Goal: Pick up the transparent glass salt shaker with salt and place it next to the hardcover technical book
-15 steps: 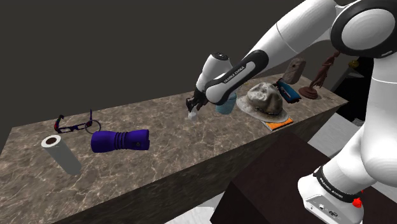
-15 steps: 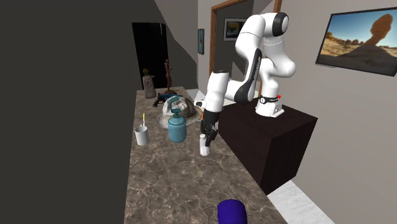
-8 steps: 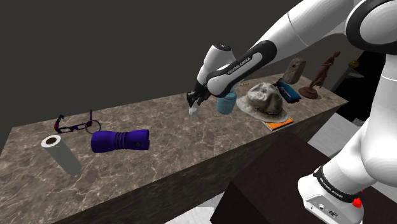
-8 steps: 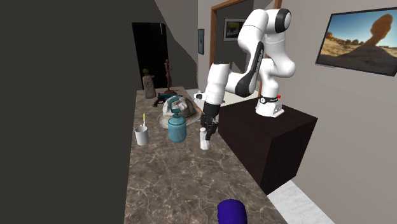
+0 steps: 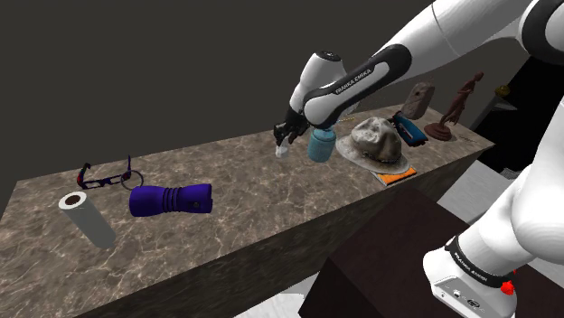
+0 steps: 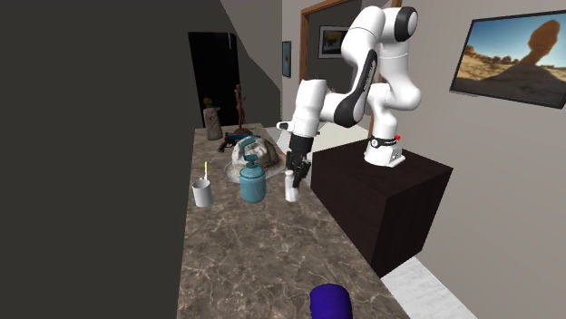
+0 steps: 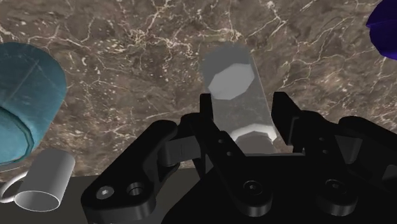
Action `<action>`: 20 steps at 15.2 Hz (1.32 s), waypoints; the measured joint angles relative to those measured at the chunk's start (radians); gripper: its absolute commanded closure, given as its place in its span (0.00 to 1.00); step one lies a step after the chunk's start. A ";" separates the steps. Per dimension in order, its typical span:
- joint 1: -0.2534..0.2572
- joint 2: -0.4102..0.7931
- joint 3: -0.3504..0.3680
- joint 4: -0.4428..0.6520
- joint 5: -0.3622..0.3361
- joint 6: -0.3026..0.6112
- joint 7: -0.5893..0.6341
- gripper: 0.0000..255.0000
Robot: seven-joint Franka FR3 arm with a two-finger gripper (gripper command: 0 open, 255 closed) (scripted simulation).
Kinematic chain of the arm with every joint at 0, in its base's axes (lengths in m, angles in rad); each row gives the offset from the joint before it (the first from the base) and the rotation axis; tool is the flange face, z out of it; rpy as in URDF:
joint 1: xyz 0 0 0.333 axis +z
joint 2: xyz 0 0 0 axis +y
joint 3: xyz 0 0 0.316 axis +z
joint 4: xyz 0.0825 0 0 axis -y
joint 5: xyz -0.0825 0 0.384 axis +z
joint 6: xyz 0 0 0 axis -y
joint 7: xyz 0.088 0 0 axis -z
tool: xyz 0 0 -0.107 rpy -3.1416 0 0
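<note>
Brown veined marble forms the counter that carries all the objects. The gripper is clamped on the salt shaker. In the wrist view both black fingers press against its clear body, and pale contents are visible inside. The shaker appears raised clear of the counter, roughly upright, just beside the teal jar on the shoulder view's left of it.

Status, by judgement: grasp done, lift done, placement not yet done.

Remaining steps:
- Carry the shaker to the book, taken to be the flat orange item under the grey hat, beyond the jar toward the shoulder view's right.
- Lower the shaker onto bare marble beside the book.
- Part the fingers and retract.

The jar stands to one side of the direct path, so keep clear of it.
</note>
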 measured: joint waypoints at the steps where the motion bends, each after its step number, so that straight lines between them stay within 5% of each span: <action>1: -0.015 -0.014 0.002 -0.028 0.010 0.013 -0.022 1.00; 12: -0.229 -0.217 0.015 -0.305 0.211 0.068 -0.400 1.00; 20: -0.341 -0.318 -0.053 -0.436 0.371 0.063 -0.726 1.00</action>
